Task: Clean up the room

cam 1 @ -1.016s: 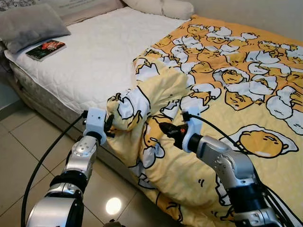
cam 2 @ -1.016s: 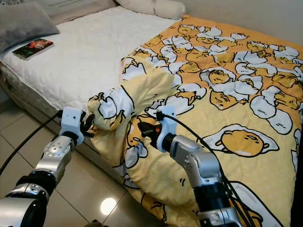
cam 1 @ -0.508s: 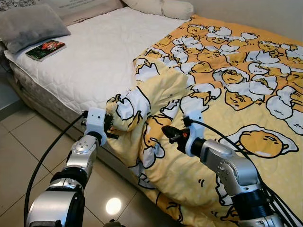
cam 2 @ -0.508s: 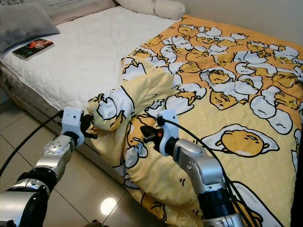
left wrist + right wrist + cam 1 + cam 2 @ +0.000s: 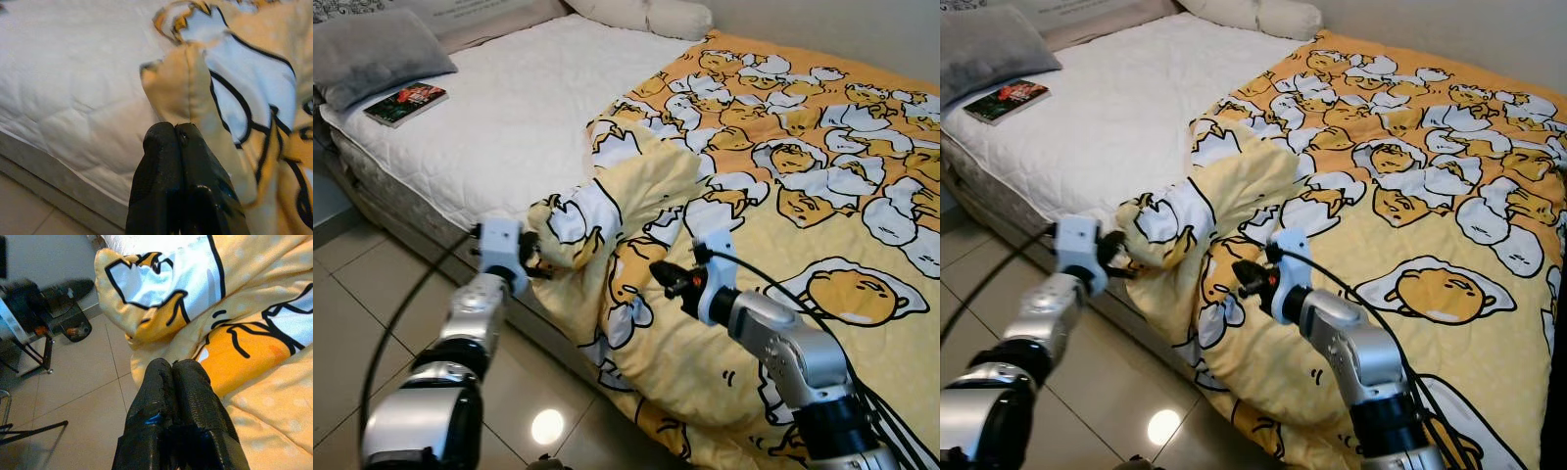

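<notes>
A yellow blanket (image 5: pixel 783 176) printed with egg cartoons covers the right side of the bed and hangs over its near edge. Its left part is bunched into a raised fold (image 5: pixel 636 186), with a corner (image 5: pixel 171 83) lying on the white mattress (image 5: pixel 509 108). My left gripper (image 5: pixel 534 262) is shut, its tips (image 5: pixel 174 128) right at that corner; no cloth shows between the fingers. My right gripper (image 5: pixel 658 271) is also shut and holds nothing, hovering just over the draped blanket (image 5: pixel 254 347) near the bed's edge.
A book (image 5: pixel 407 102) and a grey pillow (image 5: pixel 372 54) lie at the far left of the mattress, with white pillows (image 5: pixel 646 15) at the head. Beige floor tiles (image 5: pixel 372 304) run along the bed's side. A dark stand (image 5: pixel 49 308) sits on the floor.
My left arm has swung a little to the left, with its tips staying at the blanket corner. The right gripper drew back slightly from the fold and then held still.
</notes>
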